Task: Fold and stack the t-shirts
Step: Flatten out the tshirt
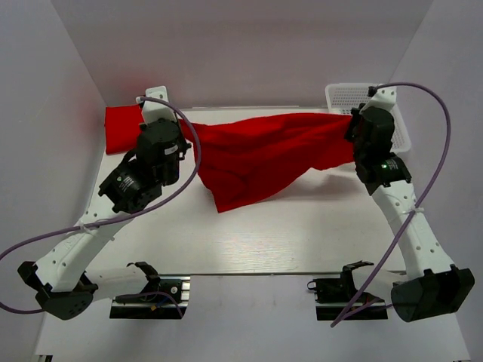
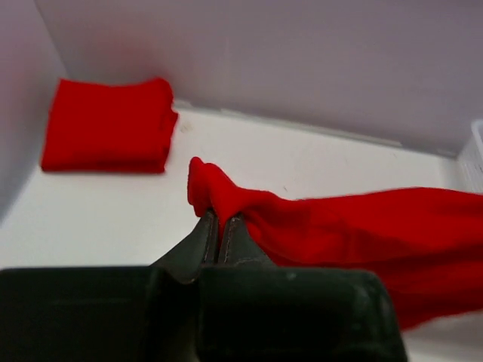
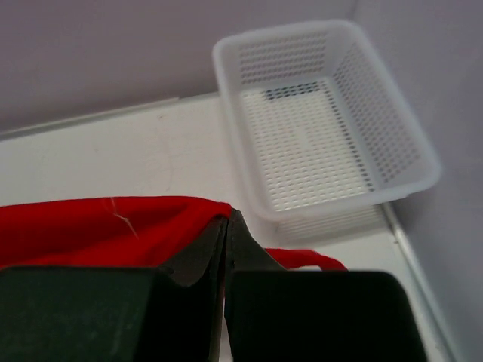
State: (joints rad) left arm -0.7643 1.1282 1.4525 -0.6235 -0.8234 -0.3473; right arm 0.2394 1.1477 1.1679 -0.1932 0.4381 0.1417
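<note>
Closest in each wrist view are dark fingers clamped on red cloth: the left gripper [image 2: 221, 225] pinches a bunched corner of the stretched t-shirt [image 2: 355, 241], and the right gripper [image 3: 229, 225] pinches its opposite edge. Only the top view shows the whole span, with the shirt pulled between the arms from 9 to 3 o'clock and sagging to a loose point toward 6 over the table [image 1: 302, 234]. The left wrist view best shows the folded t-shirt [image 2: 106, 124], a neat square at 10 o'clock in the far corner. The right wrist view alone looks into the white mesh basket [image 3: 392, 177] at 2 o'clock. Both shirts are plain bright red.
</note>
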